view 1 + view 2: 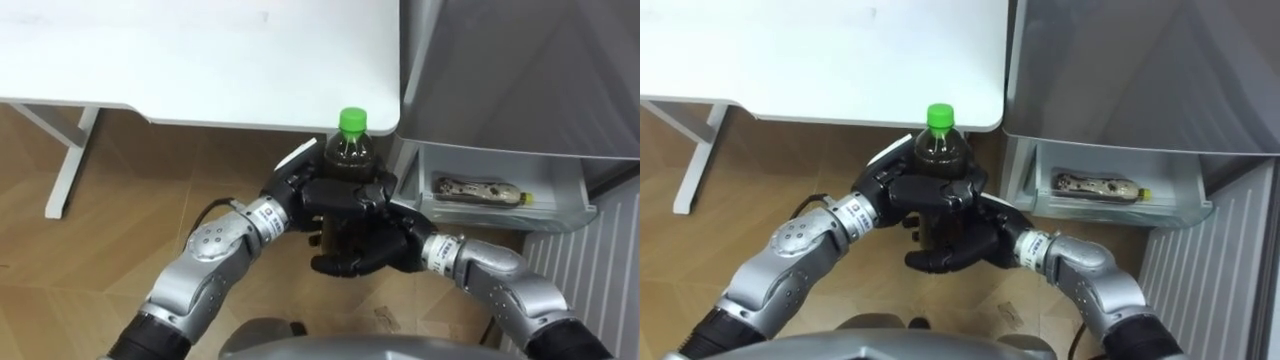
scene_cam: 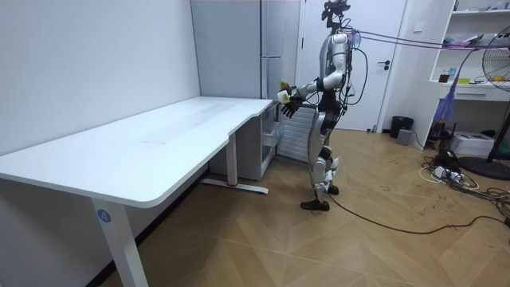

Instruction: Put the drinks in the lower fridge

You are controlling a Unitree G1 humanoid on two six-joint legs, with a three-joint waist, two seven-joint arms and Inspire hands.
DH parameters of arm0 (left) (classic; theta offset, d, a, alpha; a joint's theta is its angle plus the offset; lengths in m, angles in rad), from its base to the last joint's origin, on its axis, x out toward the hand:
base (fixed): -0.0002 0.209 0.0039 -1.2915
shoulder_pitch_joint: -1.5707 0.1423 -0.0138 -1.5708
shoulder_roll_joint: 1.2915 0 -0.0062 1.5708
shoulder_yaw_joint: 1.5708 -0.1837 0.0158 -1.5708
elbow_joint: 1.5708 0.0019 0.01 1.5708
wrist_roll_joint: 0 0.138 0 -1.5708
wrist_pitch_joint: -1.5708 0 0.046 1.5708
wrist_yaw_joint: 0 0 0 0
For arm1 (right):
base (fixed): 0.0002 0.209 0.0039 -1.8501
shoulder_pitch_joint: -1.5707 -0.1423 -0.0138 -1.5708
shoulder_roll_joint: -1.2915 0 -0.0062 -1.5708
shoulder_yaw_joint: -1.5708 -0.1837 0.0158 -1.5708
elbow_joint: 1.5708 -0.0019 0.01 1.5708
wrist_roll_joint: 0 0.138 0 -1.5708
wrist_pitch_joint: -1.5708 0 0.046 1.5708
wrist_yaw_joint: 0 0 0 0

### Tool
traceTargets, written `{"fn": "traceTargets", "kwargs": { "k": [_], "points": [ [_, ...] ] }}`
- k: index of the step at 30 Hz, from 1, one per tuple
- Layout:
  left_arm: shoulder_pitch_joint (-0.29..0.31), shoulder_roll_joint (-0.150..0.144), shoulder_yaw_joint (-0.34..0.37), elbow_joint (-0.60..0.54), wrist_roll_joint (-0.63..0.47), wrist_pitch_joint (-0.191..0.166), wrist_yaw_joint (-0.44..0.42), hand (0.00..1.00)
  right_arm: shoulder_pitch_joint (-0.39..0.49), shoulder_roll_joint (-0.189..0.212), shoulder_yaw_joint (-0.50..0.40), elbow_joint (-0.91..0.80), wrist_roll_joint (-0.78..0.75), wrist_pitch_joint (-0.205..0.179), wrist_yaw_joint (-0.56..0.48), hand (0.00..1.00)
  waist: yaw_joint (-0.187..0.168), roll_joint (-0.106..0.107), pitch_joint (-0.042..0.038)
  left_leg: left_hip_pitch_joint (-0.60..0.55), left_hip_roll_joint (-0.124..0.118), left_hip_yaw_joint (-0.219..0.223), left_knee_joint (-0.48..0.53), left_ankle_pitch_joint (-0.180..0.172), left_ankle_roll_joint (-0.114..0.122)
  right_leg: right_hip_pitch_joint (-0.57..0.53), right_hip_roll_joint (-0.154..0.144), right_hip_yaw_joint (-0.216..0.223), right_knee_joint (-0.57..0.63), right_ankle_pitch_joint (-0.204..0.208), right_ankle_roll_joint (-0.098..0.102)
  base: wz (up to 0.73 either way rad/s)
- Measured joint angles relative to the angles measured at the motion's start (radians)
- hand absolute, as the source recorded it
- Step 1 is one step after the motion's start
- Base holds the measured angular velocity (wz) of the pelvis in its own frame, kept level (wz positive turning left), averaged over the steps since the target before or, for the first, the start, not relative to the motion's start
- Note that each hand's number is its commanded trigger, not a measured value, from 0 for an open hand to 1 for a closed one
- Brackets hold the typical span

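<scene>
The bottle (image 1: 352, 150) stands upright, green cap on top, held before the robot's chest. The left hand (image 1: 298, 190) is curled round its upper body, and the right hand (image 1: 368, 252) is still open round its lower part. The open drawer (image 1: 560, 216) of the fridge (image 1: 520, 70) lies to the robot's right and lower, nearer the right hand. A second bottle (image 1: 480, 190) lies flat inside it. The fingers hide the held bottle's base.

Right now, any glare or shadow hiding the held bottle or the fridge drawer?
Left eye view: no glare; green-capped bottle evenly lit, lower body covered by left hand and right hand; fridge drawer lit inside. Room view: white desk bright, edges readable.
</scene>
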Motion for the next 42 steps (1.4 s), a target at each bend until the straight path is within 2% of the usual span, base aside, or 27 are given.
{"fn": "traceTargets", "kwargs": {
  "k": [13,14,15,16,17,23,31,42],
  "points": [
    [0.0,0.001,-0.019,0.022,-0.06,0.001,-0.001,1.0,0.0,-0.018,0.034,0.0,-0.001,-0.013,-0.006,1.0,-0.001,0.004,-0.0023,0.0,0.002,0.0,-0.001,0.0,0.0,-0.009,0.0,0.0,0.014,0.0,0.0,0.0],
    [0.0,0.001,-0.019,0.022,-0.06,0.001,-0.001,0.84,0.0,-0.018,0.035,0.0,-0.001,-0.013,-0.006,1.0,-0.001,0.004,-0.0024,0.0,0.002,0.0,-0.001,0.0,0.0,-0.009,0.0,0.001,0.014,0.0,0.0,0.0],
    [0.0,0.001,-0.019,0.022,-0.062,0.001,-0.001,0.75,0.0,-0.018,0.035,0.0,-0.001,-0.013,-0.006,1.0,-0.001,0.004,-0.0024,0.0,0.002,0.0,-0.001,0.0,0.0,-0.009,0.0,0.001,0.014,0.0,0.0,0.0],
    [0.0,0.001,-0.018,0.023,-0.066,0.001,-0.001,0.53,0.0,-0.018,0.035,0.0,0.0,-0.013,-0.006,1.0,0.0,0.004,-0.0024,0.0,0.002,0.0,-0.001,0.0,0.0,-0.009,0.0,0.001,0.014,0.0,0.0,0.0],
    [0.0,0.001,-0.018,0.026,-0.078,0.001,0.002,0.0,0.0,-0.018,0.035,0.0,0.001,-0.013,-0.007,1.0,0.0,0.004,-0.0025,0.001,0.002,0.0,-0.001,0.0,0.0,-0.009,0.0,0.001,0.014,0.0,0.0,0.0],
    [0.0,0.001,-0.019,0.027,-0.077,-0.002,0.003,0.0,0.0,-0.018,0.036,0.0,0.002,-0.012,-0.007,1.0,-0.001,0.004,-0.0024,0.0,0.002,0.0,-0.001,0.0,0.0,-0.009,0.0,0.001,0.014,0.0,0.0,0.0],
    [0.0,0.003,-0.025,0.027,-0.075,-0.046,0.003,0.0,0.001,-0.019,0.067,0.0,0.108,-0.008,-0.007,1.0,-0.001,0.005,-0.0019,-0.001,0.002,0.0,-0.001,0.0,0.0,-0.009,0.0,0.001,0.014,0.0,0.0,0.0],
    [0.0,0.011,-0.025,0.027,-0.076,-0.068,0.005,0.0,0.001,-0.021,0.076,0.0,0.132,-0.008,-0.007,1.0,-0.001,0.005,-0.0013,-0.008,0.002,0.002,-0.001,0.0,0.001,-0.011,0.0,0.005,0.014,0.0,0.0,0.0]
  ]
}}
